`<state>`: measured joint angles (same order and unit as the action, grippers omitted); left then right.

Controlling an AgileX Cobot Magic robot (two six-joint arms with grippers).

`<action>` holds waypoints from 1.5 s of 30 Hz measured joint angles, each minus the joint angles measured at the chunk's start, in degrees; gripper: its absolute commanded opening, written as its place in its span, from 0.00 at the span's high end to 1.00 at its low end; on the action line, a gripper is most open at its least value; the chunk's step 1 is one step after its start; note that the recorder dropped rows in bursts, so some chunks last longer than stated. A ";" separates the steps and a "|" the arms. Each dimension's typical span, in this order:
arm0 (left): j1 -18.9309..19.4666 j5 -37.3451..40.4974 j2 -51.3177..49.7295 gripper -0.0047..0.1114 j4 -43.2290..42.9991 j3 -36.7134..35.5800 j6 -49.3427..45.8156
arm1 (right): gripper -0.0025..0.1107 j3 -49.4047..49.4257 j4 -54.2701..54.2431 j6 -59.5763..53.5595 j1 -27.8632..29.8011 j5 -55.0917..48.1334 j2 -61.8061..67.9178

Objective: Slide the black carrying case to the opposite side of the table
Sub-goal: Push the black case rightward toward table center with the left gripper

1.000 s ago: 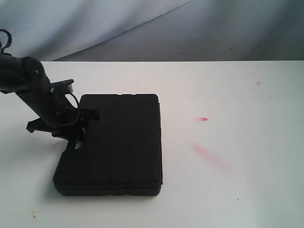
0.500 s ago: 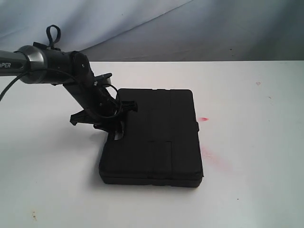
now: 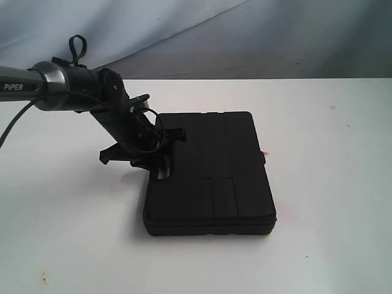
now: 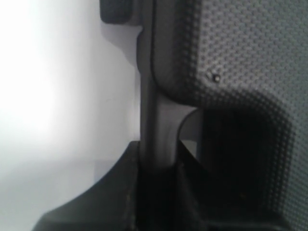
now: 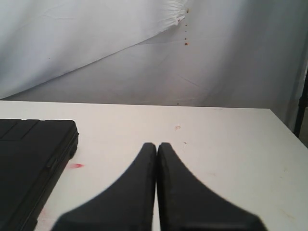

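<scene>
The black carrying case lies flat on the white table, near the middle. My left gripper is at the case's left edge, shut on the case's handle; the handle bar runs between the fingers in the left wrist view, with the textured lid beside it. My right gripper is shut and empty, hovering over bare table to the right of the case; it does not show in the exterior view.
Red smear marks lie just past the case's right edge, one also visible as a red mark in the right wrist view. A grey cloth backdrop hangs behind the table's far edge.
The left arm has dragged the case to the right across the table, by about a tenth of its width in the last half second. The case now covers most of the red smear.
</scene>
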<state>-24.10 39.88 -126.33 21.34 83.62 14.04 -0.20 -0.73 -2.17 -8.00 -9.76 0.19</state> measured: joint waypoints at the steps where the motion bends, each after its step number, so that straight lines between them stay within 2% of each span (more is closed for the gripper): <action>1: -0.24 -0.38 -0.12 0.96 0.15 0.00 0.00 | 0.98 0.00 0.00 0.00 0.00 0.00 0.00; 16: -0.55 -1.12 -0.23 0.94 0.26 0.00 0.24 | 0.98 0.00 0.00 0.00 0.00 0.00 0.00; 19: -0.55 -1.12 -0.23 0.86 0.26 0.00 -0.03 | 0.98 0.00 0.00 0.00 0.00 0.00 0.00; 25: -0.55 -1.61 -0.36 0.61 0.82 0.00 -0.63 | 0.98 0.00 0.00 0.09 0.00 0.00 0.00; 28: -0.69 -2.24 -0.36 0.54 1.87 0.00 -0.63 | 0.98 0.00 0.00 0.09 0.00 0.00 0.00; 45: -0.69 -2.60 -0.36 0.53 3.19 0.11 -0.85 | 0.98 0.00 0.00 0.09 0.00 0.00 0.00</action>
<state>-24.78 37.28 -126.69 24.53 83.73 13.19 -0.20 -0.73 -2.08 -8.00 -9.76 0.19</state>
